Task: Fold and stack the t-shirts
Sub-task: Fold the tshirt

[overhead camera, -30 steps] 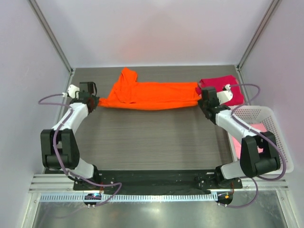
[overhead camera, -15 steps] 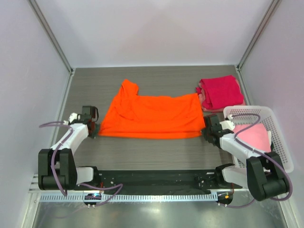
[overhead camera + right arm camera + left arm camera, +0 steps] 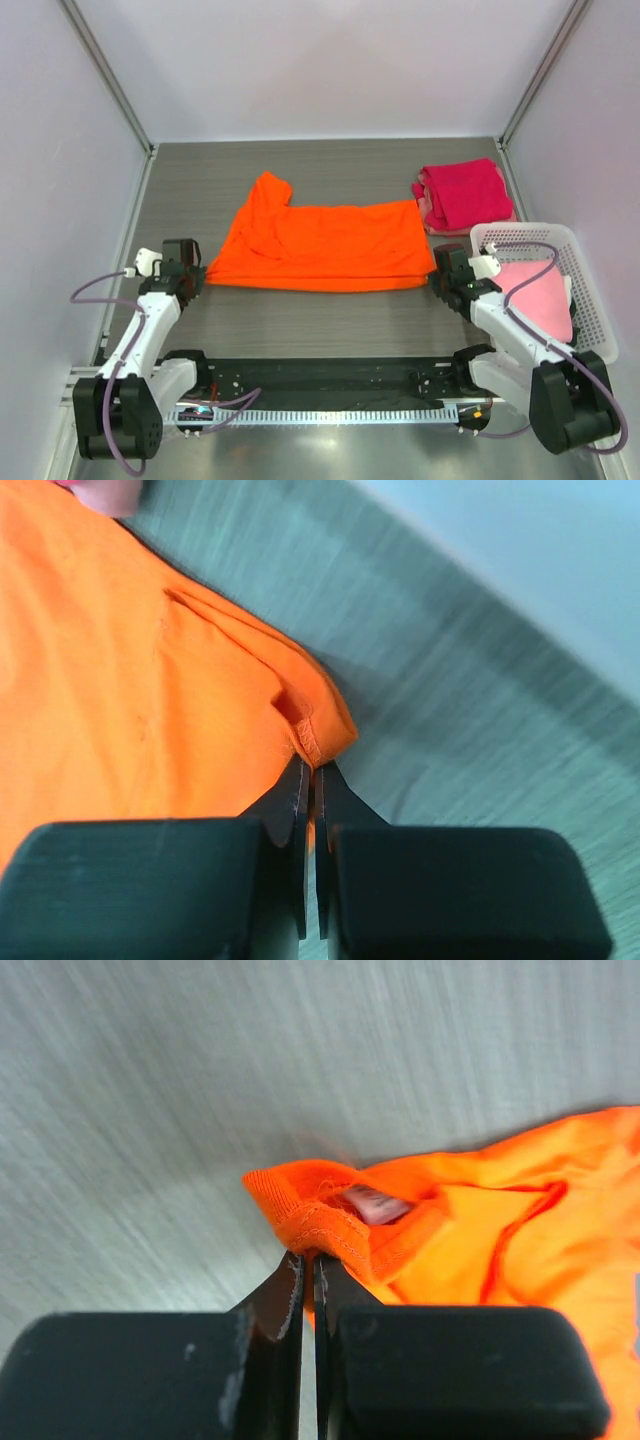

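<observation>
Both arms have drawn back toward the near edge since a second ago, and the orange shirt [image 3: 320,245] came with them. It was a narrow strip at the far side, and now it lies wider across the middle of the table [image 3: 330,320], doubled over with one sleeve poking out at the far left. I judge this shirt is only partly folded, with further folds and the stacking still to do. The red shirt [image 3: 465,192] sits folded at the far right corner, right beside the orange one, so that one looks done. A pink shirt [image 3: 535,295] lies loose in the basket [image 3: 590,330] at the right, not yet started. My left hand [image 3: 308,1260] is pinched tight on a ribbed orange edge just beside the label, at the shirt's near left corner. My right hand [image 3: 310,770] is clamped the same way on the near right corner, fingers together with only cloth between them
</observation>
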